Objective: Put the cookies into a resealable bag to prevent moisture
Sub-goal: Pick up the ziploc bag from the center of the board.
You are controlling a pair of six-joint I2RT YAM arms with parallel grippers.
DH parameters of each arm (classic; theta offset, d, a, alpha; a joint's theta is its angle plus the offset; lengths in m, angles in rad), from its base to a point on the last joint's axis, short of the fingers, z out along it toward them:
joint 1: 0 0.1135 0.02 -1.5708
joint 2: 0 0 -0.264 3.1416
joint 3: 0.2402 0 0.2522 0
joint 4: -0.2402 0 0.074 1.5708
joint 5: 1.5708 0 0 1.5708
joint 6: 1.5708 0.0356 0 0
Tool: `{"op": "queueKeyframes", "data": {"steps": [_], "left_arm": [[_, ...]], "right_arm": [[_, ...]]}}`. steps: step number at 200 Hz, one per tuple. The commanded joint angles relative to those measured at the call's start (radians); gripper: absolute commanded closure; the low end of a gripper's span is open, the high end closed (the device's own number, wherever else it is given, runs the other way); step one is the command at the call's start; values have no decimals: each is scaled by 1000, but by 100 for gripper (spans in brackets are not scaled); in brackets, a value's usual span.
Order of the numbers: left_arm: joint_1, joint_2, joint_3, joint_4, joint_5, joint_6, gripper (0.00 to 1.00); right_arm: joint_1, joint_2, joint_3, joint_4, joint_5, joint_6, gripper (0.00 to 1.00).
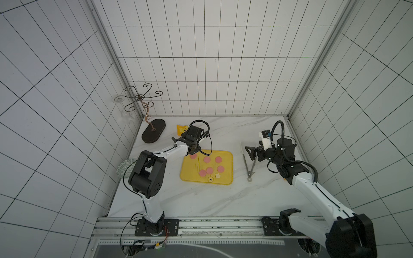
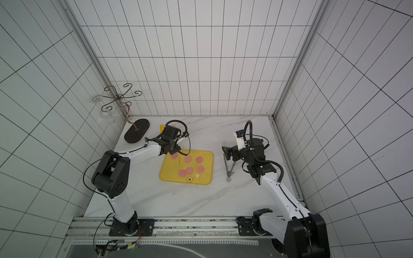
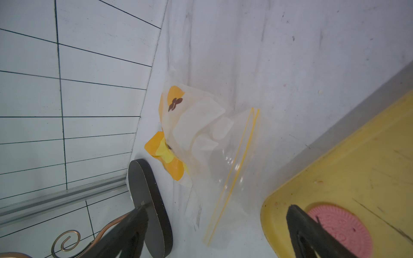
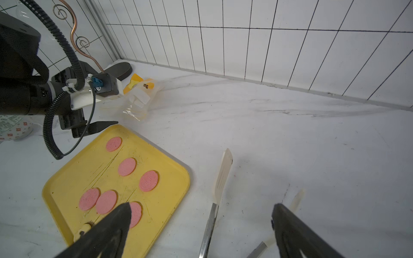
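Status: cookies [image 1: 209,170] are all sitting on the yellow tray [image 1: 190,176], none bagged yet. Six pink discs are lying flat in two loose rows, three along the tray's far edge and three nearer its middle. Two in the near row are touching or slightly overlapping (can't tell which from these angles). The pale flower piece [image 1: 218,175] and the small yellow round [image 1: 210,179] are sitting by the tray's near edge, just beside each other.

The bag [image 3: 201,138] is lying crumpled on the table [image 1: 223,201] just beyond the tray's far-left corner, not touching the tray. Its printed yellow end is pointing away from the tray and its zip strip end is facing it. Can't tell whether the zip is sealed.

The left gripper [image 3: 216,207] is hanging at the tray's far-left corner, aiming at the bag, jaws standing wide apart and gripping nothing. One finger [image 3: 308,232] is hovering over the corner cookie, the other [image 3: 125,234] over the bare table left of that corner.

The right gripper [image 4: 202,205] is hanging right of the tray, jaws likewise spread wide and empty. It is above the tongs [image 4: 222,172], which are lying on the table beside the tray's right edge.

A patterned bowl [image 1: 123,172] is sitting left of the tray, partly hidden by the left arm.
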Motion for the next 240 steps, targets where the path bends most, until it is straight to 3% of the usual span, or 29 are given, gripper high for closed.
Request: {"op": "queueKeyframes", "data": {"steps": [1, 53, 126, 153, 172, 205, 240], "left_arm": [[-1, 33, 14, 22, -25, 10, 3], [10, 102, 70, 38, -110, 32, 10], [7, 174, 103, 10, -135, 12, 49], [5, 196, 118, 4, -144, 10, 56], [6, 208, 146, -15, -161, 8, 71], [2, 194, 228, -110, -180, -76, 100], [-1, 172, 387, -326, -195, -286, 100]], "right_arm": [[8, -17, 52, -32, 20, -10, 0], [8, 1, 63, -30, -1, 3, 0], [9, -10, 48, -1, -70, 63, 1], [9, -17, 48, -5, -72, 69, 1], [9, -21, 46, -7, -70, 76, 1], [9, -24, 42, -5, -75, 91, 0], [8, -19, 33, 29, -118, 133, 0]]}}
